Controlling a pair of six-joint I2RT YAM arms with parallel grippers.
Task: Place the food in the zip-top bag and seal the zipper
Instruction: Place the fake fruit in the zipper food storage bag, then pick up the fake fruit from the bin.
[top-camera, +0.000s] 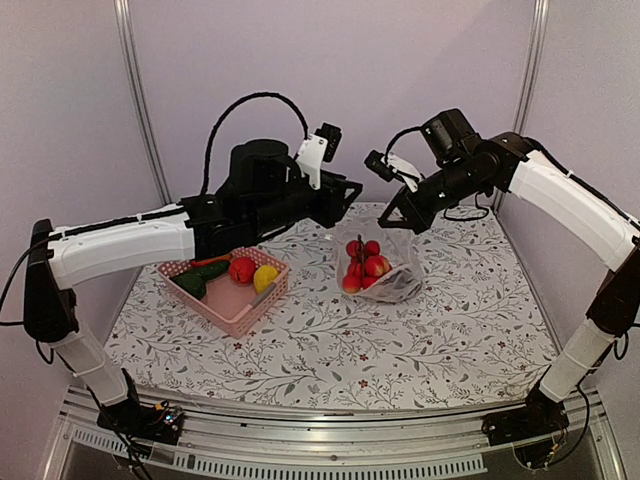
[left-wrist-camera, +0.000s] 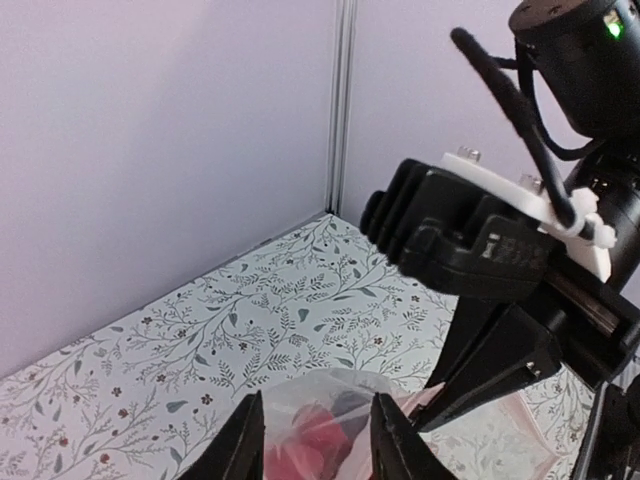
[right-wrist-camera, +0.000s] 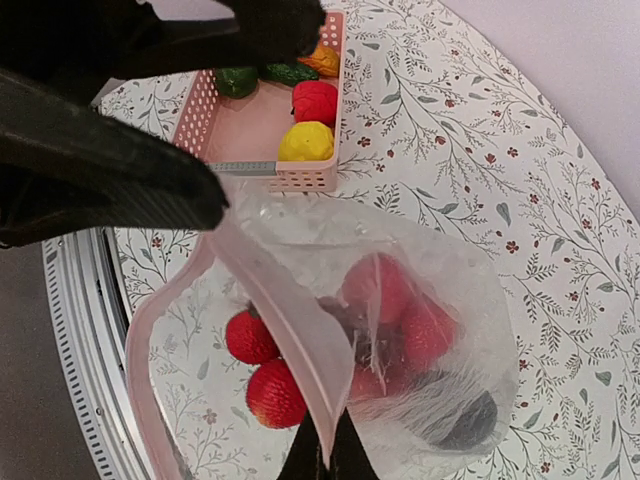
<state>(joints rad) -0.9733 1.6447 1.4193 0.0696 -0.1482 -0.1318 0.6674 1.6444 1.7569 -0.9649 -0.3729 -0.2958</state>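
The clear zip-top bag (top-camera: 410, 255) lies at the table's centre with its mouth lifted and open. Inside are the bunch of red-yellow balls (right-wrist-camera: 270, 365) and the dark eggplant (right-wrist-camera: 465, 420). My right gripper (right-wrist-camera: 325, 455) is shut on the pinkish zipper strip (right-wrist-camera: 290, 320) at the mouth edge and holds it up; it also shows in the top view (top-camera: 392, 218). My left gripper (left-wrist-camera: 315, 440) is open just above the bag's mouth, with bag film showing between its fingers (left-wrist-camera: 245, 440). No left finger touches the strip's far end.
The pink latticed basket (top-camera: 235, 322) stands left of the bag. It holds a yellow piece (right-wrist-camera: 305, 142), a red piece (right-wrist-camera: 315, 100), green pieces (right-wrist-camera: 237, 80) and an orange piece (right-wrist-camera: 322, 60). Walls rise close behind the table.
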